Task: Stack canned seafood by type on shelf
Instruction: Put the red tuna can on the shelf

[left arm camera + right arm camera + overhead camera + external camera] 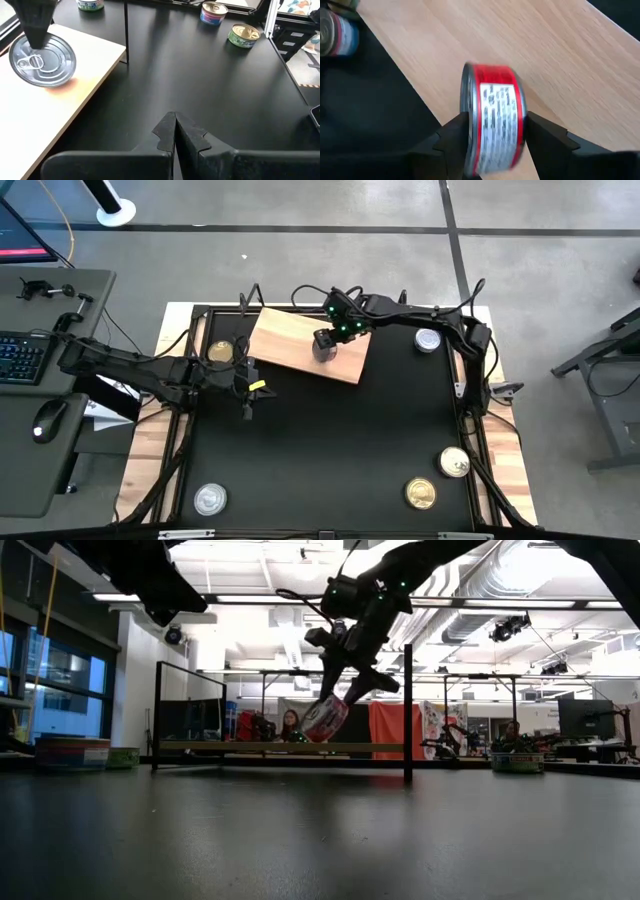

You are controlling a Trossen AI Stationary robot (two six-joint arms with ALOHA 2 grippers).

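Gripping a red-labelled tin (495, 117) between its 2 dark fingers (451, 140), our right gripper (325, 347) hangs over the wooden shelf (290, 340). We see in the right wrist view that the tin is tilted on edge, one finger on each flat face, with the light board directly beneath it. From table height, the same tin (325, 718) sits slanted in the gripper (340, 700) just above the shelf (280, 747), though we cannot tell whether its lower rim touches the wood. From the left wrist camera its silver pull-tab top (42, 62) shows over the board (55, 105), under a dark finger.

Our left gripper (247, 388) waits just off the shelf's near edge, above the black table (330, 450), a little toward the left arm's side of the right gripper. Its fingers (175, 135) are pressed together and carry nothing.

5 other tins lie on the table. 1 gold-topped tin (220, 351) sits just past the shelf's end on the left arm's side. 1 silver-topped tin (427, 340) rests beyond the shelf's other end, near the right arm. Well apart from the right gripper, along the table's near edge, we find 2 gold-topped tins (437, 478) close together on the right arm's side and 1 silver-topped tin (210, 499) at the opposite corner.
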